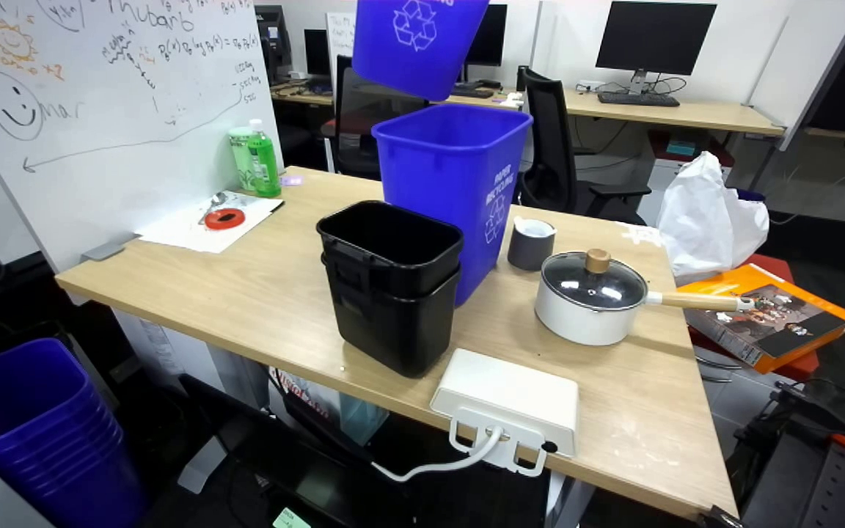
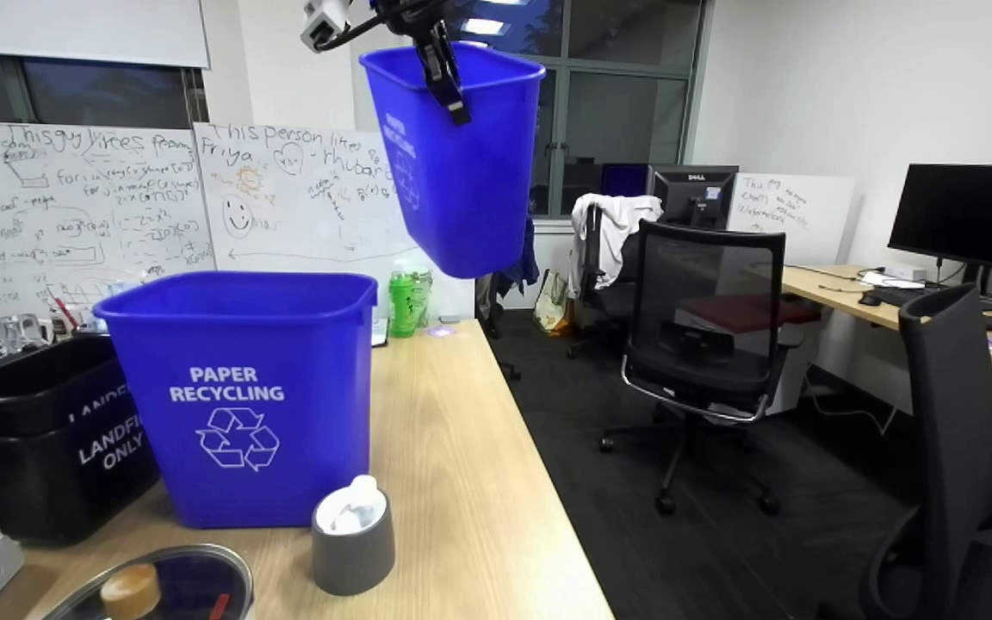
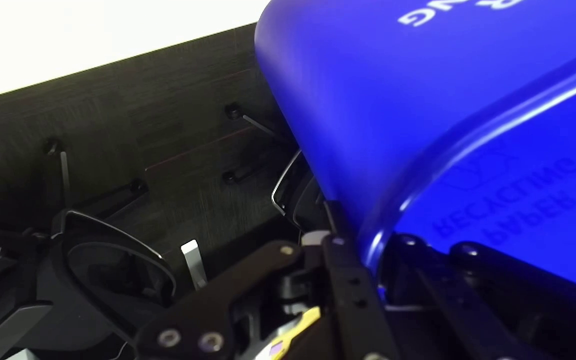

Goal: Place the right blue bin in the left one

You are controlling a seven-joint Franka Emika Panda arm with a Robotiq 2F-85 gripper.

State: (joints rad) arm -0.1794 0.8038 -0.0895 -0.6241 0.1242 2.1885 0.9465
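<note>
One tilted blue bin [image 2: 479,181] pinched at the rim between the jaws, hanging in the air, apart from the upright blue bin [image 1: 452,191] standing on the table [image 1: 268,279], just beside nested black bins [image 1: 400,315] and a grey cup [image 2: 354,551].

Your black two-finger gripper [image 3: 372,240], one finger per side, clamps the rim of a royal-blue plastic rectangular bin [image 3: 348,95]; white lettering [image 3: 418,17], pt. cropped, on outer wall. L. of bin you see dark floor [image 3: 183,150] w/ two black wheeled office chairs [image 3: 113,272].
</note>
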